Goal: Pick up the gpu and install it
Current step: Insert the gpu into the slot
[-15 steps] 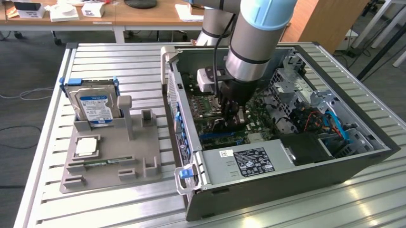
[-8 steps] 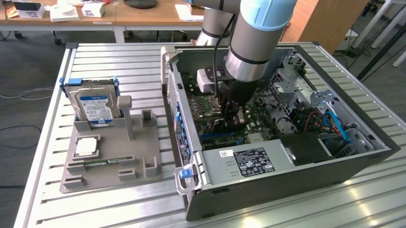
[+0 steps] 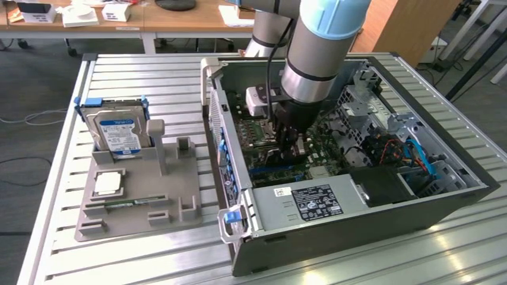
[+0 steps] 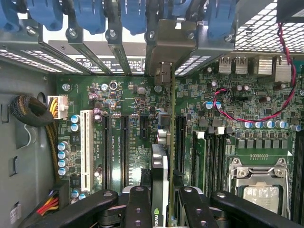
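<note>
The gpu [image 4: 160, 166] shows edge-on in the wrist view, a thin card with a black face, held upright between my two black fingers [image 4: 137, 204]. My gripper [image 4: 161, 202] is shut on it. The card's silver end bracket [image 4: 165, 52] reaches the row of rear slot openings of the computer case. The card stands over the green motherboard [image 4: 128, 99], in line with the black expansion slots [image 4: 124, 142]. Whether it is seated in a slot I cannot tell. In the exterior view my gripper [image 3: 289, 151] is low inside the open case [image 3: 412, 202], just above the motherboard.
Blue bracket latches [image 4: 90, 14] line the case's rear edge. A white slot [image 4: 86, 149], a CPU socket [image 4: 259, 190] and a red-black cable [image 4: 247, 114] lie on the board. The power supply [image 3: 317, 202] fills the case's near end. A grey holder [image 3: 135, 196] carries a blue-framed hard drive [image 3: 119, 130].
</note>
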{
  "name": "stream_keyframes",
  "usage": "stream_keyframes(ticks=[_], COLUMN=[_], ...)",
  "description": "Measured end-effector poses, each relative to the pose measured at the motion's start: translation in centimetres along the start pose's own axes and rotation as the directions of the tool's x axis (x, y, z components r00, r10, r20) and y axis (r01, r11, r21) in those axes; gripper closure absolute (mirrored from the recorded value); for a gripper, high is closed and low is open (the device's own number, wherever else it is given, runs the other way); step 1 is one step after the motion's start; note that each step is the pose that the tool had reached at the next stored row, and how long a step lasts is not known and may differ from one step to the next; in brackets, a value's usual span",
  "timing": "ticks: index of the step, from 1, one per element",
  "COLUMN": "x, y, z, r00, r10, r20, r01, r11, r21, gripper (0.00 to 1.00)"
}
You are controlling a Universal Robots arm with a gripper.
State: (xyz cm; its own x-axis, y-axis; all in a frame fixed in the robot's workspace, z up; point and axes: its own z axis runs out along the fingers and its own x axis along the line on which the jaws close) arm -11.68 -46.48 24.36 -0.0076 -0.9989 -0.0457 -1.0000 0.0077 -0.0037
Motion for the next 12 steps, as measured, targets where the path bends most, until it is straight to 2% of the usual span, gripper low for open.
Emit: stream_keyframes(ticks=[12], x=[0.01], y=[0.02], z=[0.18], r00=[1.0000], r10=[0.000], r20=[-0.0004], r01=[0.000], r11=[1.0000], r21=[-0.0002], gripper=[0.73])
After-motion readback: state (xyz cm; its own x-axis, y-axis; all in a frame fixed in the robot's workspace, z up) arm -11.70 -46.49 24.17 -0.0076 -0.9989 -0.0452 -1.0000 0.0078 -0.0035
